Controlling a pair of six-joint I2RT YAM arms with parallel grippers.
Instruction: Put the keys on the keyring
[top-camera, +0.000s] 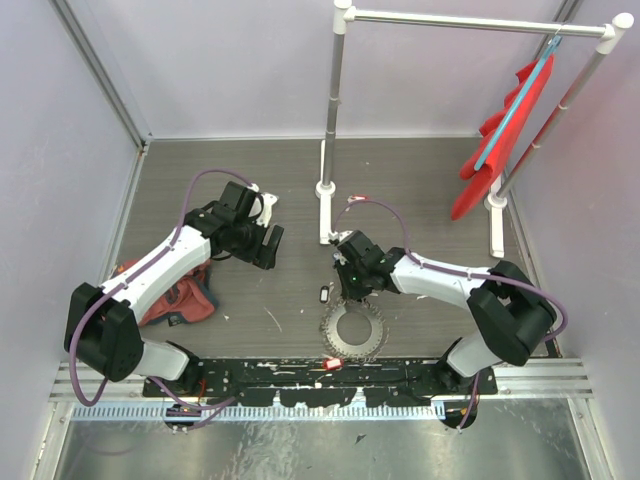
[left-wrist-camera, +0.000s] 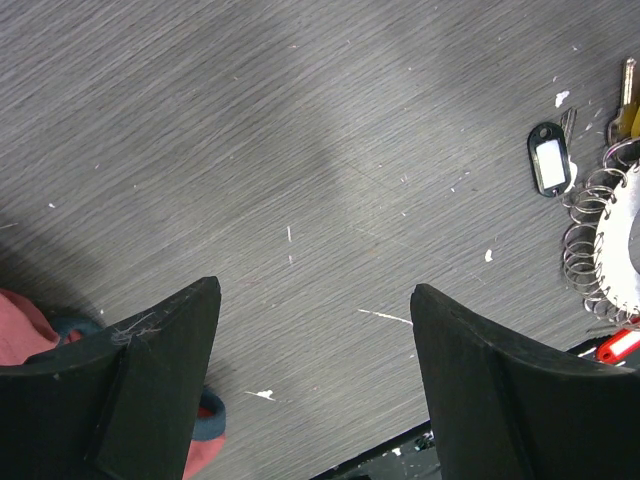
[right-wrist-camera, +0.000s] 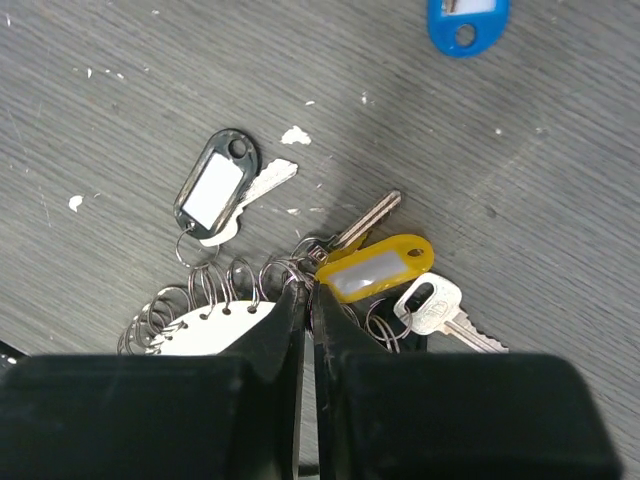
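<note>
The keyring (top-camera: 353, 330) is a white disc edged with small wire loops, lying on the grey table; it also shows in the right wrist view (right-wrist-camera: 200, 325) and the left wrist view (left-wrist-camera: 590, 240). My right gripper (right-wrist-camera: 310, 292) is shut, pinching a wire loop at its far edge beside a yellow-tagged key (right-wrist-camera: 375, 268). A plain silver key (right-wrist-camera: 440, 308) lies right of it. A black-tagged key (right-wrist-camera: 215, 190) lies at the ring's left. A blue tag (right-wrist-camera: 467, 22) lies farther off, a red tag (top-camera: 332, 365) at the ring's near side. My left gripper (left-wrist-camera: 315, 300) is open and empty above bare table.
A crumpled red cloth (top-camera: 175, 295) lies by the left arm. A white rack post and base (top-camera: 327, 190) stand behind the keyring. A red garment (top-camera: 505, 130) hangs at the back right. A black rail (top-camera: 250, 375) runs along the near edge.
</note>
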